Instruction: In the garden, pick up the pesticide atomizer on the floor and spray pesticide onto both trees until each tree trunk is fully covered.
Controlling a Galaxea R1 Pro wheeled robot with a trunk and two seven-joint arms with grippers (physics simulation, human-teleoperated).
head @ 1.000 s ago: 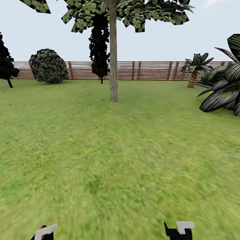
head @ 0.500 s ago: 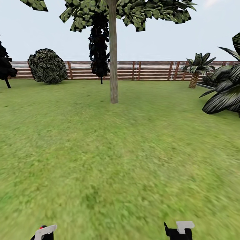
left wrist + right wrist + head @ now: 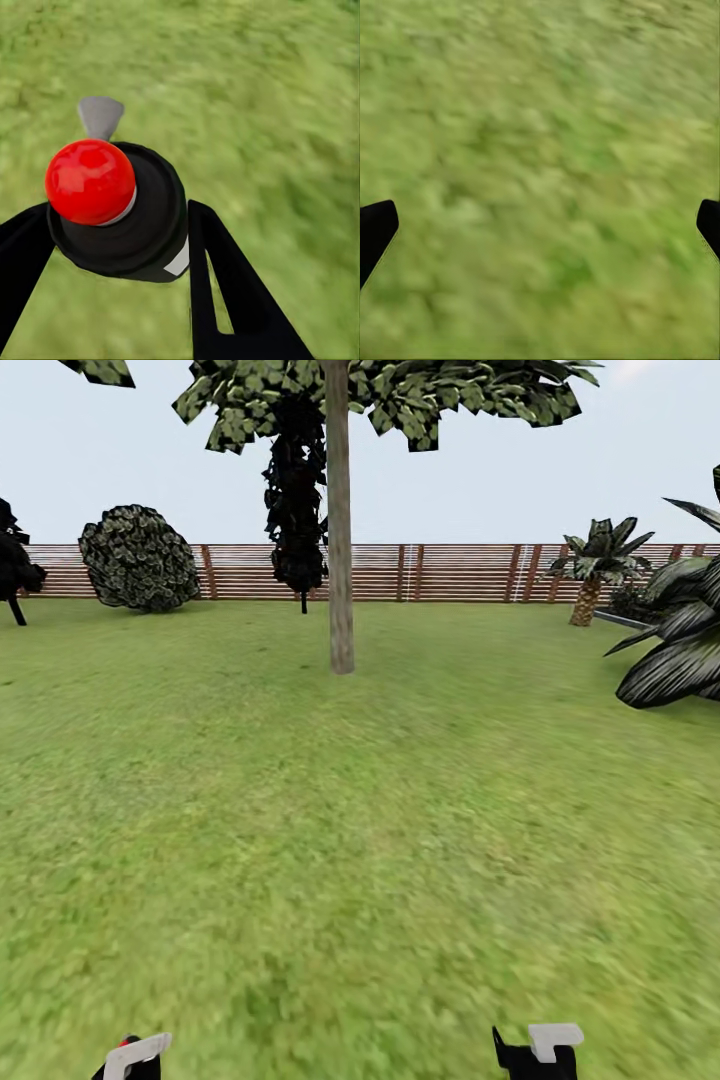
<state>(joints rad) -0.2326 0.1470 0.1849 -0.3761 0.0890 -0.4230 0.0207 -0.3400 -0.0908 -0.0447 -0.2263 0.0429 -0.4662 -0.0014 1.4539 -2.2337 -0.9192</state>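
Left hand (image 3: 112, 211) around red-capped round dark atomizer (image 3: 146, 232); right hand (image 3: 540, 221) wide over blurry grass (image 3: 547, 105).

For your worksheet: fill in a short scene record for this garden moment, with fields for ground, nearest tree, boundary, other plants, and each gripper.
ground: green lawn
nearest tree: pale tree trunk, upright, ahead near centre, leafy crown above
boundary: slatted wooden fence along the far side
other plants: round bush far left; small palm far right; dark columnar tree behind the trunk
left gripper: closed on a red-knobbed black object with a grey spout
right gripper: open, nothing between the fingers, over grass
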